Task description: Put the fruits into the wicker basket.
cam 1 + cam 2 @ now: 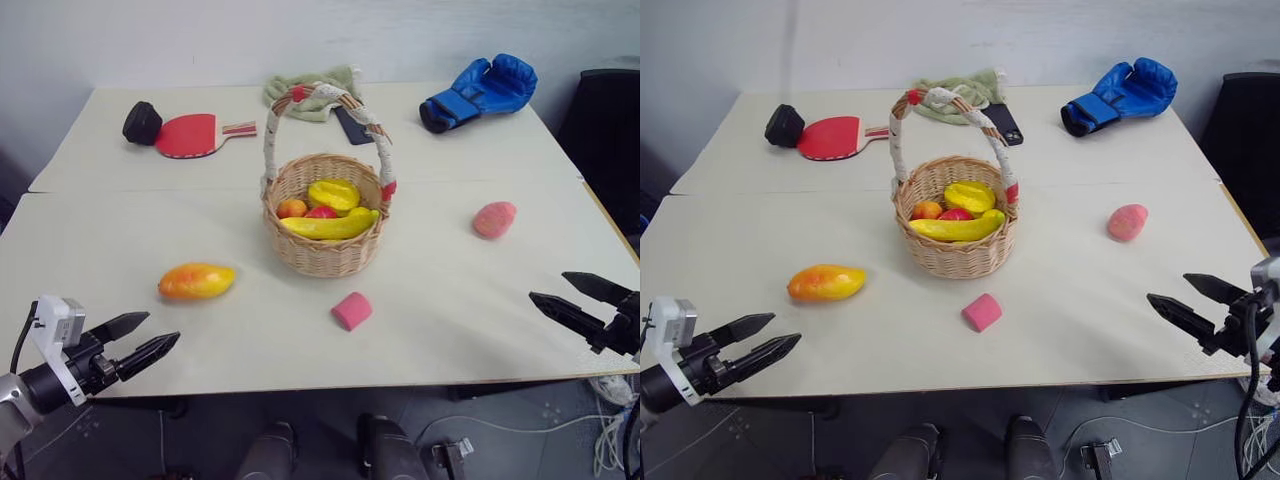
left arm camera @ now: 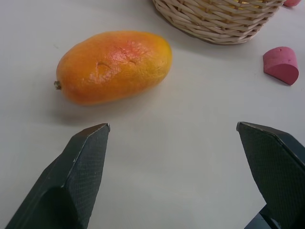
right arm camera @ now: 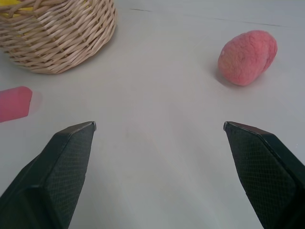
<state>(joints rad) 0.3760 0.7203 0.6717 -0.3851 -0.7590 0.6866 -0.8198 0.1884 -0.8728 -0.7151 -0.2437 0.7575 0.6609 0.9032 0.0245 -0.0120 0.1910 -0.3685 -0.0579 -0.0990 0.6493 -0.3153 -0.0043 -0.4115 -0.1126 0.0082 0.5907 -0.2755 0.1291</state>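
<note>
The wicker basket [image 1: 325, 240] stands mid-table with its tall cloth-wrapped handle and holds several toy fruits, among them a banana. An orange-yellow mango [image 1: 197, 281] lies on the table to the basket's left. A pink-red peach [image 1: 494, 219] rests to its right. My left gripper [image 1: 150, 340] hovers open at the table's near left edge, short of the mango [image 2: 114, 66]. My right gripper [image 1: 563, 294] hangs open at the near right edge, with the peach [image 3: 248, 57] farther out on the table beyond its fingers. Neither holds anything.
A small pink block [image 1: 351, 310] lies in front of the basket. At the back are a red table-tennis paddle [image 1: 190, 134], a black object [image 1: 142, 122], a green cloth [image 1: 312, 92], a dark phone [image 1: 353, 127] and a blue boxing glove [image 1: 482, 91]. A dark chair [image 1: 605, 120] stands far right.
</note>
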